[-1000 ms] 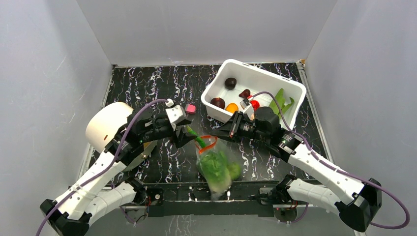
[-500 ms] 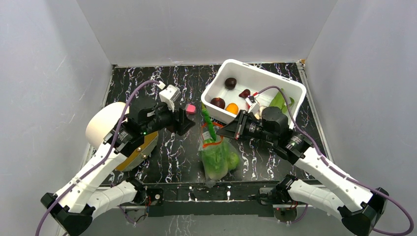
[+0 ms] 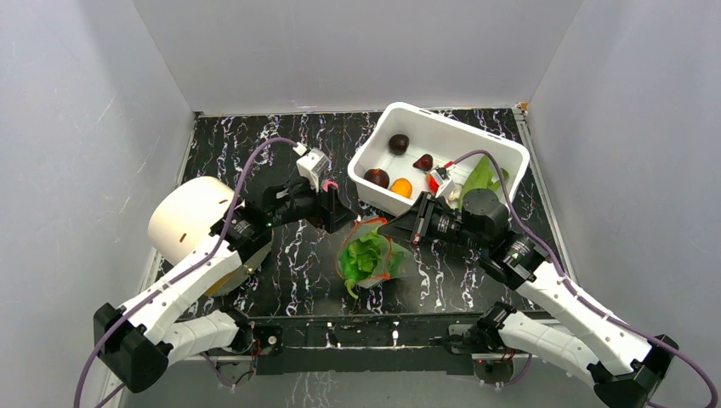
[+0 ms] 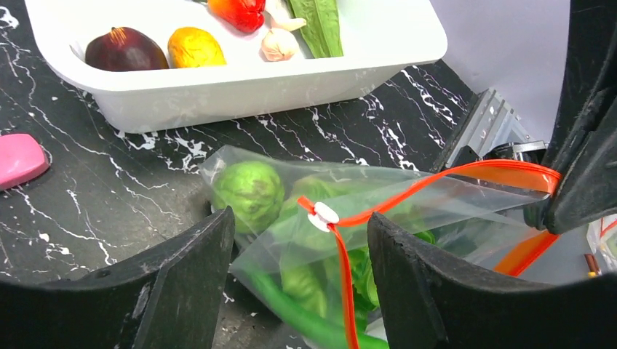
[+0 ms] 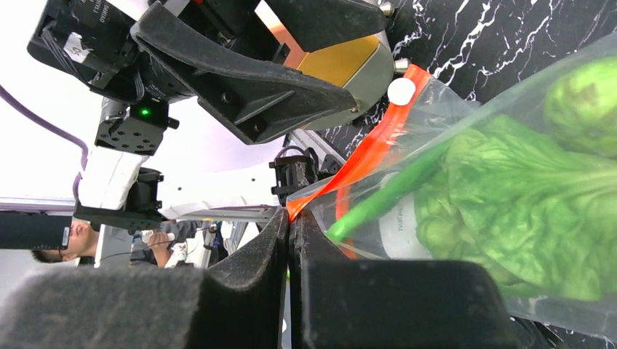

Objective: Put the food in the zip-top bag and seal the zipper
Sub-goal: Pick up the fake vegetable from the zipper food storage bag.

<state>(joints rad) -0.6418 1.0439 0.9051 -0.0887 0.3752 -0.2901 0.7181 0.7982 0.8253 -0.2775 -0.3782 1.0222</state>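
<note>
Left-wrist view: white slider (image 4: 321,216) on zipper (image 4: 509,171)

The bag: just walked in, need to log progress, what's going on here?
The right gripper is shut on the zipper at one end of the clear bag. The left gripper is open, its fingers either side of the white slider. Cabbage, a green ball and a pod are inside; the mouth is unsealed, and more food sits in the white tub.

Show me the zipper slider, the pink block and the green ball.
zipper slider (image 4: 322,216), left wrist view, middle of the white tab.
pink block (image 4: 18,158), left wrist view, its top face.
green ball (image 4: 251,193), left wrist view, its rounded front.
</note>
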